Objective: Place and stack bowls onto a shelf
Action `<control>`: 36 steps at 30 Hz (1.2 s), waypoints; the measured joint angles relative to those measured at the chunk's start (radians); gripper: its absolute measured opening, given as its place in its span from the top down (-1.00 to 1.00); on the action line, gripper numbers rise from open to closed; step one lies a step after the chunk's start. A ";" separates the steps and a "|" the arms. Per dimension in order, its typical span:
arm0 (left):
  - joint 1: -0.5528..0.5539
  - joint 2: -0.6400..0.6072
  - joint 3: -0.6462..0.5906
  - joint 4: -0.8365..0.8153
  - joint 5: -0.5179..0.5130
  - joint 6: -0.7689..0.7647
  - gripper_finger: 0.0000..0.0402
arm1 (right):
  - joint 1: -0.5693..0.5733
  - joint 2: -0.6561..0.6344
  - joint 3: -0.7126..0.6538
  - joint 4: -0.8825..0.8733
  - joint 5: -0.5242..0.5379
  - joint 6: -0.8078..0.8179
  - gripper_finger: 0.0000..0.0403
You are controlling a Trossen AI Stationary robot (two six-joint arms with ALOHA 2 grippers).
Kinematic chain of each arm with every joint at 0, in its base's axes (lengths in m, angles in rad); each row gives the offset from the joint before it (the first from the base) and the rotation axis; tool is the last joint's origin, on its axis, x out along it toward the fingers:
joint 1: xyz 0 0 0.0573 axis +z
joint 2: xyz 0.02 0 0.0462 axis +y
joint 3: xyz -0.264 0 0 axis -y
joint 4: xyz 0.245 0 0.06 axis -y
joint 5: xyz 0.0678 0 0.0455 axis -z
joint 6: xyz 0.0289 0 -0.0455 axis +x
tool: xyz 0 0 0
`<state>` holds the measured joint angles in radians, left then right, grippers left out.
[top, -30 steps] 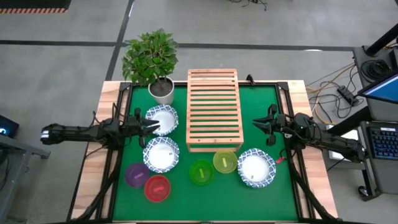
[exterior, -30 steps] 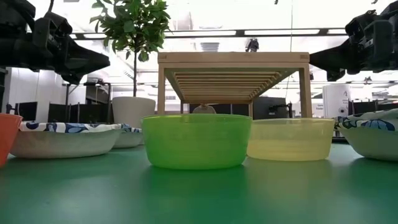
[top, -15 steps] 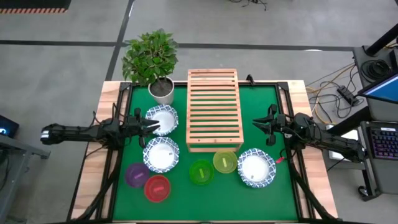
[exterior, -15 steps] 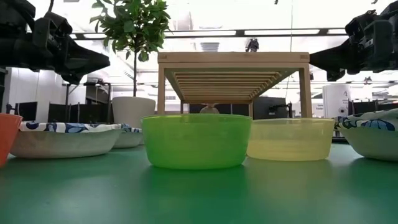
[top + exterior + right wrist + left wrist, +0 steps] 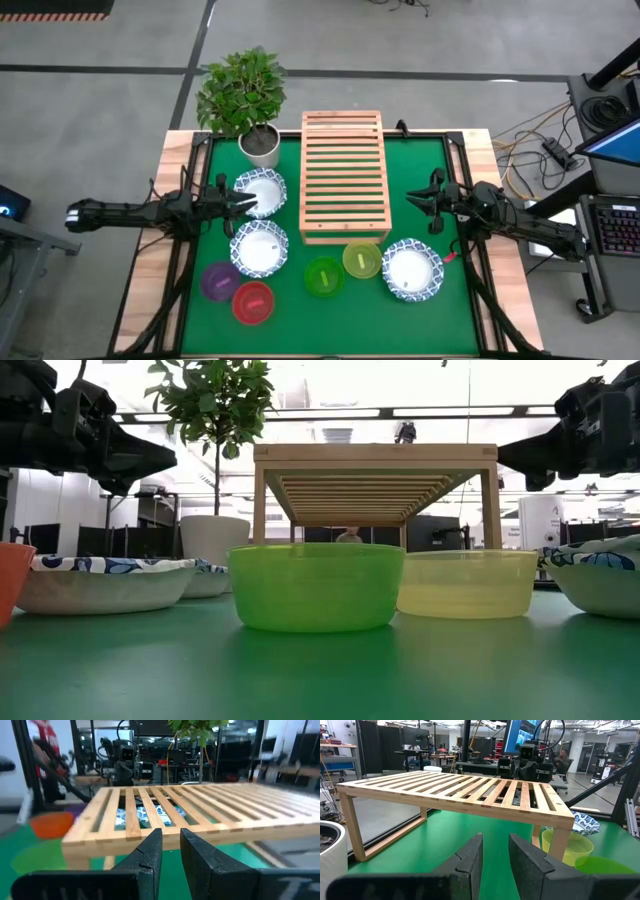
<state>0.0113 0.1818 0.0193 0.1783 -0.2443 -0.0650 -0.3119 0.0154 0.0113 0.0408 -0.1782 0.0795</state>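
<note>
The light-wood slatted shelf stands on its legs on the green mat, at the middle far side. Three white blue-rimmed bowls rest on their bases: two left of the shelf, one at the near right. The purple, red, green and yellow bowls stand near the front. My left gripper hovers over the far-left white bowl's edge, and my right gripper hovers right of the shelf. Both are empty, with their fingers a narrow gap apart, and both point at the shelf.
A potted plant in a white pot stands at the far left corner beside the shelf. The green and yellow bowls sit just in front of the shelf's near end. The wooden table edges flank the mat.
</note>
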 joint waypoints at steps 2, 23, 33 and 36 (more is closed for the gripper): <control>0.000 0.000 0.000 0.000 0.000 0.000 0.62 | 0.000 0.000 0.000 0.004 0.000 0.162 0.71; 0.000 0.000 0.000 0.000 0.000 0.000 0.62 | 0.251 0.007 0.127 0.245 -0.194 0.528 0.71; 0.000 0.000 0.000 0.000 0.000 0.000 0.62 | 0.264 0.155 0.505 -0.273 -0.184 0.484 0.71; 0.000 0.000 0.000 0.000 0.000 0.000 0.62 | 0.264 0.235 0.646 -0.669 -0.152 0.458 0.71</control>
<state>0.0112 0.1818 0.0193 0.1780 -0.2440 -0.0650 -0.0475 0.2500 0.6577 -0.6279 -0.3303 0.5374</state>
